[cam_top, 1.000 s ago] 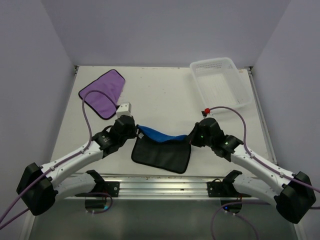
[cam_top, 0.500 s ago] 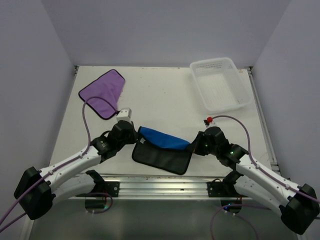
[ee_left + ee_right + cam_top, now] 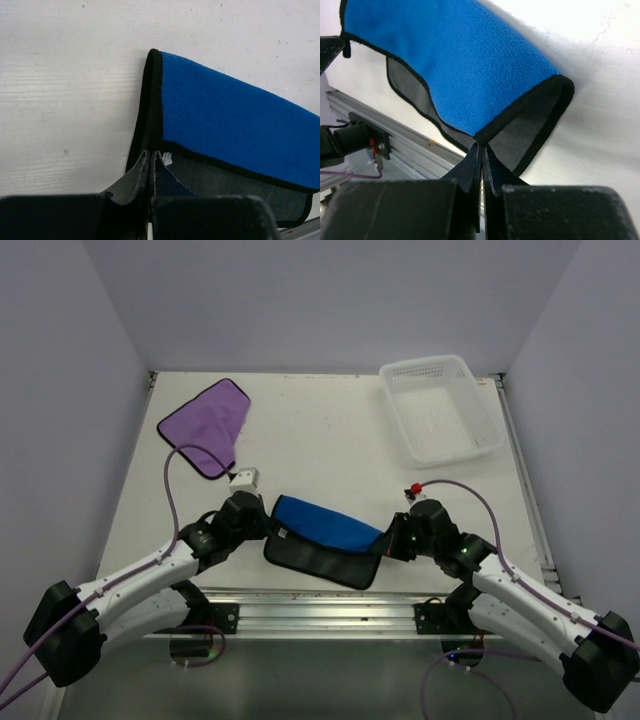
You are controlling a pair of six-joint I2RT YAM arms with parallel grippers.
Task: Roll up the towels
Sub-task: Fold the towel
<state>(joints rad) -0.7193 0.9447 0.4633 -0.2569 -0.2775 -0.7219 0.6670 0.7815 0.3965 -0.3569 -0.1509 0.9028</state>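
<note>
My left gripper (image 3: 151, 155) is closed, its two fingers pressed together on the black-hemmed left edge of the blue towel (image 3: 235, 135). My right gripper (image 3: 481, 147) is likewise closed, pinching the hem at the towel's right end, where the cloth loops over. Between the two grippers the towel is doubled: a bright blue flap lies over a dark grey sheet, which is its own reverse side.

A small white tag (image 3: 167, 160) sits at the hem just beside my left fingertips; any writing on it is too small to read.

From above, the left gripper (image 3: 272, 530) and right gripper (image 3: 385, 540) hold the blue towel (image 3: 325, 523) at the middle of the desk's near edge, with the dark sheet reaching almost to that edge.

Count: two towels, one basket, two grippers. The purple towel (image 3: 205, 425) lies flat and untouched near the far left corner of the desk (image 3: 320, 440), well apart from both grippers. The white perforated basket (image 3: 425, 365) stands at the far right corner.
</note>
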